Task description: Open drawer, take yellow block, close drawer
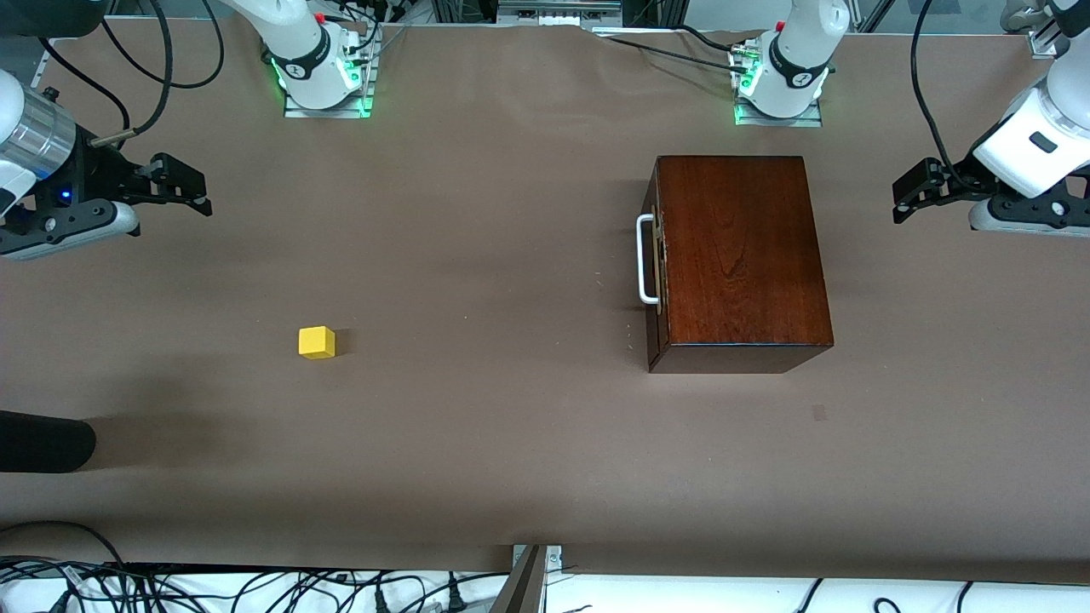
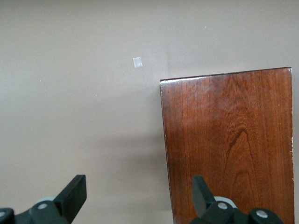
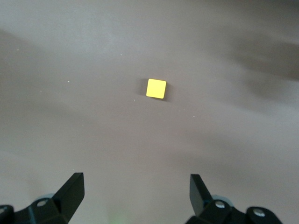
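1. So, both my end effectors are up in the air with fingers spread apart and nothing in them. My right end effector [image 1: 183,189] hangs over the bare counter [image 1: 477,443] at the right arm's end; my left end effector [image 1: 915,200] hangs at the left arm's end, just past the edge of the wooden box [image 1: 737,255].

2. The drawer [image 1: 656,260] looks fully shut, its white handle [image 1: 645,260] facing the right arm's end of the counter.

3. Funny thing: the yellow block [image 1: 317,342] isn't in the drawer at all. It sits out on the open counter, well apart from the box and nearer the front camera than my right end effector.

4. What could go wrong, I reckon: the handle is a thin bar close to the drawer front, so a slightly off approach could miss it or bump the front. The box isn't pinned down that I can see, so pulling could drag the whole thing instead of sliding the drawer out.

5. The block is small, so an off-centre pinch might nudge it away.

6. Other stuff: a small pale mark [image 1: 819,413] on the counter near the box and a dark object [image 1: 43,441] at the counter's edge. Neither is in the way.
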You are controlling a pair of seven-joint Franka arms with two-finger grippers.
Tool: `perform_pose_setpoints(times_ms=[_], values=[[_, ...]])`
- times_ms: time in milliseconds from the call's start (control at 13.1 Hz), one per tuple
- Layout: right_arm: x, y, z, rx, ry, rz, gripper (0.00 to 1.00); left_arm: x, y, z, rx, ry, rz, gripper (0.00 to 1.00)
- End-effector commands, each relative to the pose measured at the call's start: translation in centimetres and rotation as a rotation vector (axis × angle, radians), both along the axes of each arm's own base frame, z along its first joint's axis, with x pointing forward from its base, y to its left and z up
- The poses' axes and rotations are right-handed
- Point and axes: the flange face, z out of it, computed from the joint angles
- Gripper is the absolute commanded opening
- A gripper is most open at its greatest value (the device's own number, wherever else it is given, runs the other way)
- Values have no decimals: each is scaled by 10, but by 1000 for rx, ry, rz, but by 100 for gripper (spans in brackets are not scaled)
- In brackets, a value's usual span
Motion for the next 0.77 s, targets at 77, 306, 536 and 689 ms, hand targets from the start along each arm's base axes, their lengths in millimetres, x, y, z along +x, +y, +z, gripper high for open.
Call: perform_pose_setpoints(times_ms=[77, 306, 536, 689], values=[[0, 2, 4, -19, -24, 20, 100, -5, -2, 1, -13, -11, 5, 100], [1, 3, 2, -19, -15, 25, 100, 7, -1, -4, -15, -2, 4, 100], [2, 4, 0, -24, -15, 17, 100, 7, -2, -4, -15, -2, 4, 100], [4, 6, -4, -28, -9, 16, 100, 8, -3, -1, -16, -8, 4, 100]])
